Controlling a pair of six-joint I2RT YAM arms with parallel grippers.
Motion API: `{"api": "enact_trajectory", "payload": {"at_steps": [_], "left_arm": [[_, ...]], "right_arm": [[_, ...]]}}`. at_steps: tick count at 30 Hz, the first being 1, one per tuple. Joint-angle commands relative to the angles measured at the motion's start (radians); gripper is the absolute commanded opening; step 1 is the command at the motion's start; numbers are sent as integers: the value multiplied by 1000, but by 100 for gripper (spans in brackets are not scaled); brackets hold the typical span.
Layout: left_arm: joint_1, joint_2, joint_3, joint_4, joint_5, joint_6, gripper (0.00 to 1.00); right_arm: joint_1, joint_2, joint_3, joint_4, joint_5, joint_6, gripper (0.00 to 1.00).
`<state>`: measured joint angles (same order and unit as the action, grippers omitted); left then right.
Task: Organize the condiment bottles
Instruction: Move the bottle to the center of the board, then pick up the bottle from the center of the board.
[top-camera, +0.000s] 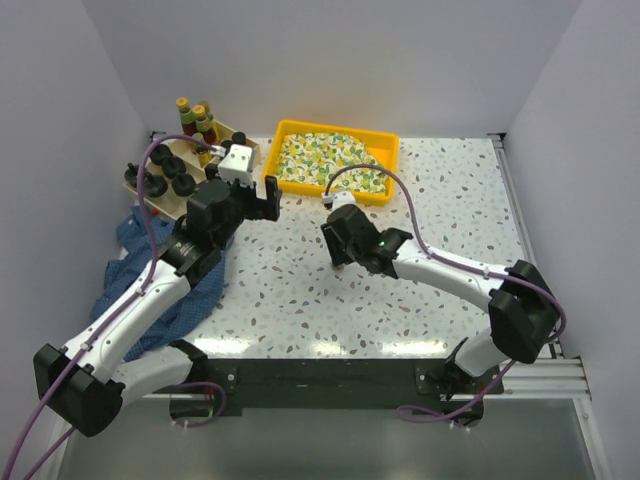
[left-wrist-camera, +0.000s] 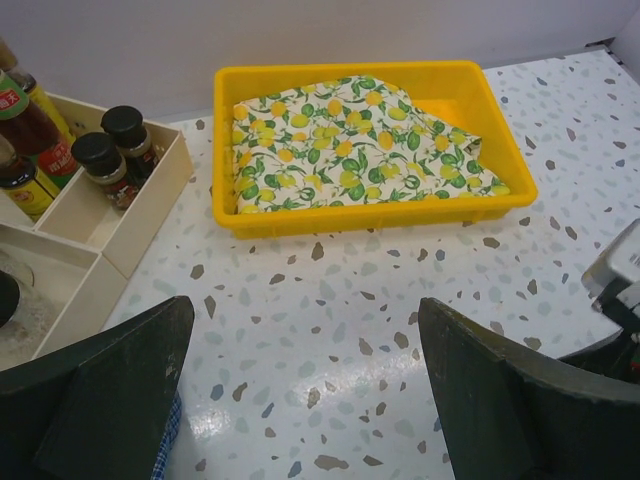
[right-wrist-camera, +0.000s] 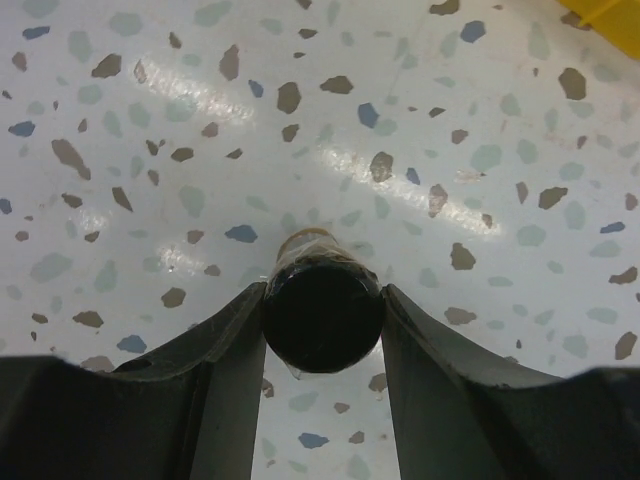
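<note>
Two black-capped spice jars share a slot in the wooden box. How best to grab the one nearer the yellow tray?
By its black cap, down from above. That spice jar stands upright in a narrow slot; the wooden box walls hide its lower body and the second jar crowds one side, so likely only the top is free.

Top cam: high up, behind the arm bases, tilted down & fwd, takes in the whole surface (top-camera: 300, 290). Left wrist cam: low, just behind the left fingers (left-wrist-camera: 100, 400), facing fwd across the surface; yellow tray (left-wrist-camera: 380, 215) ahead of them, wooden box (left-wrist-camera: 150, 215) ahead-left. Right wrist cam: v. close, aimed obliquely down & fwd past the right fingers (right-wrist-camera: 200, 400), dark-capped bottle (right-wrist-camera: 322, 312) between them. Shared: top & left wrist both catch tray + box; a tray corner clips the right wrist view, beyond the fingers to the right.
</note>
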<state>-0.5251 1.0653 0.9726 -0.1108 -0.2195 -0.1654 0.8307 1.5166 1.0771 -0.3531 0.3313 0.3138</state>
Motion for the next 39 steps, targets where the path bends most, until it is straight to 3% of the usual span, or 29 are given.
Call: {"api": "enact_trajectory", "payload": {"at_steps": [1, 6, 9, 10, 14, 22, 27, 33, 39], "left_arm": [[-4, -5, -5, 59, -49, -17, 100], [-4, -4, -15, 66, -50, -23, 100], [-3, 2, -15, 71, -41, -25, 100], [-4, 4, -17, 71, -34, -25, 100], [-4, 7, -14, 72, -14, -20, 100], [-16, 87, 21, 46, 139, 10, 97], [-58, 249, 155, -121, 272, 13, 89], [-226, 347, 238, -268, 160, 32, 81], [-317, 424, 245, -328, 151, -13, 60]], "right_arm": [[87, 59, 33, 55, 104, 41, 37], [143, 91, 23, 72, 140, 62, 47], [179, 90, 30, 55, 193, 71, 65], [183, 85, 32, 49, 196, 71, 76], [183, 33, 61, -6, 209, 74, 94], [183, -211, 14, -72, 218, 80, 99], [183, -406, -88, -132, 255, 102, 99], [183, -663, -181, -188, 328, 68, 99], [185, -861, -250, -222, 402, 61, 99]]}}
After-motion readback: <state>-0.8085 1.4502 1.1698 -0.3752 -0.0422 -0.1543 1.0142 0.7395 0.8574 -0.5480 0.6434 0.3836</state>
